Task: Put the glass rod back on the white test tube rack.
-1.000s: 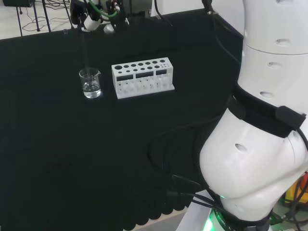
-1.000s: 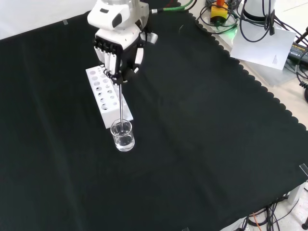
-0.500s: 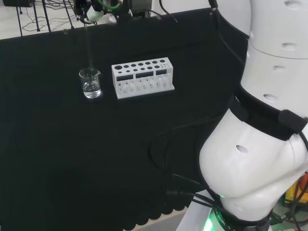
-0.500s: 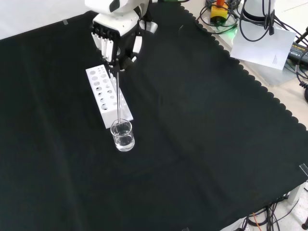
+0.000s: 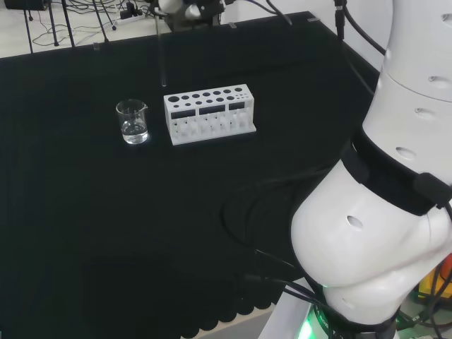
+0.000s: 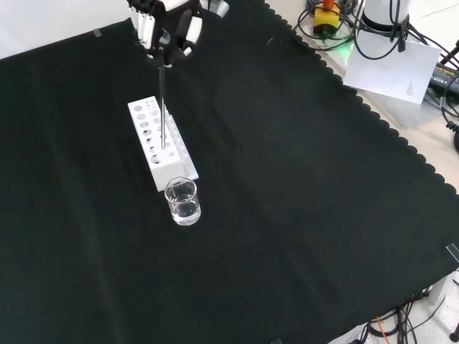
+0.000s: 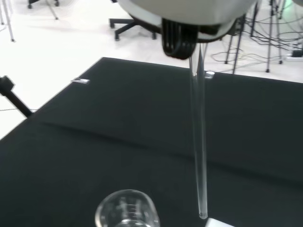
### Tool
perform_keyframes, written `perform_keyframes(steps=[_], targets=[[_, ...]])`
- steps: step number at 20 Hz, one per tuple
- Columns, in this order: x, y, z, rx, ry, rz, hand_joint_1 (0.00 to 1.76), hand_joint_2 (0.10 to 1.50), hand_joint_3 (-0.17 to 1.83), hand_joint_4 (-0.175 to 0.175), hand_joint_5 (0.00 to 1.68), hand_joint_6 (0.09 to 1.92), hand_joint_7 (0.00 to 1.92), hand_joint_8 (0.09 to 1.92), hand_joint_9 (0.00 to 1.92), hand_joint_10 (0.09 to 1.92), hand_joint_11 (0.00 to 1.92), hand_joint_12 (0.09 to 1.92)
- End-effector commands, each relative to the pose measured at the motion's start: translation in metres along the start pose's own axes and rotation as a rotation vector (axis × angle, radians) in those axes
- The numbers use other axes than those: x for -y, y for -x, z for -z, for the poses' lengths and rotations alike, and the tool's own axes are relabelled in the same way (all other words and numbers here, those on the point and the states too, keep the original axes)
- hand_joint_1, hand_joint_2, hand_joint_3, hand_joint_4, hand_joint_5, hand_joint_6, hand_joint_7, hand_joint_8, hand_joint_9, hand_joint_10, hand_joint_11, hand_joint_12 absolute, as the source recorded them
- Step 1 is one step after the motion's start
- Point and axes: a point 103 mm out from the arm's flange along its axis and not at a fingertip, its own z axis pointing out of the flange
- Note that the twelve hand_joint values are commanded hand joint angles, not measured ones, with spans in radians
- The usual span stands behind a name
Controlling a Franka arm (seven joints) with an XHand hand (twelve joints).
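**Rod hanging over the rack, holes small and easy to miss**

While the thin clear glass rod (image 6: 163, 107) is hanging upright from the black and white robot hand (image 6: 166, 30), whose fingers are pinching its top end, its lower tip is hovering above the white rectangular test tube rack (image 6: 159, 147) near the end by the small clear glass beaker (image 6: 183, 201). Judging from this, the tip risks striking the rack's top face between holes, tilting in the pinch, slipping, or nudging the beaker, which is holding a little clear liquid.
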Motion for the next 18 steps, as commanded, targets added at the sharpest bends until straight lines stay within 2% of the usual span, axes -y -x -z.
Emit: perform_keyframes(steps=[1, 10, 14, 18], targets=[[0.017, 0.047, 0.006, 0.008, 0.007, -0.076, 1.32, 0.69, 0.63, -0.175, 1.18, 0.55, 1.33, 0.82, 1.83, 0.50, 1.70, 0.58], [0.043, 0.107, 0.007, 0.019, 0.010, -0.169, 1.32, 0.69, 0.63, -0.175, 1.18, 0.55, 1.33, 0.82, 1.83, 0.50, 1.70, 0.58], [0.051, 0.117, 0.003, 0.015, 0.007, -0.185, 1.32, 0.69, 0.63, -0.175, 1.18, 0.55, 1.33, 0.82, 1.83, 0.50, 1.70, 0.58], [0.059, 0.118, 0.002, 0.020, 0.008, -0.184, 1.32, 0.68, 0.63, -0.175, 1.18, 0.55, 1.33, 0.82, 1.83, 0.50, 1.70, 0.58]])
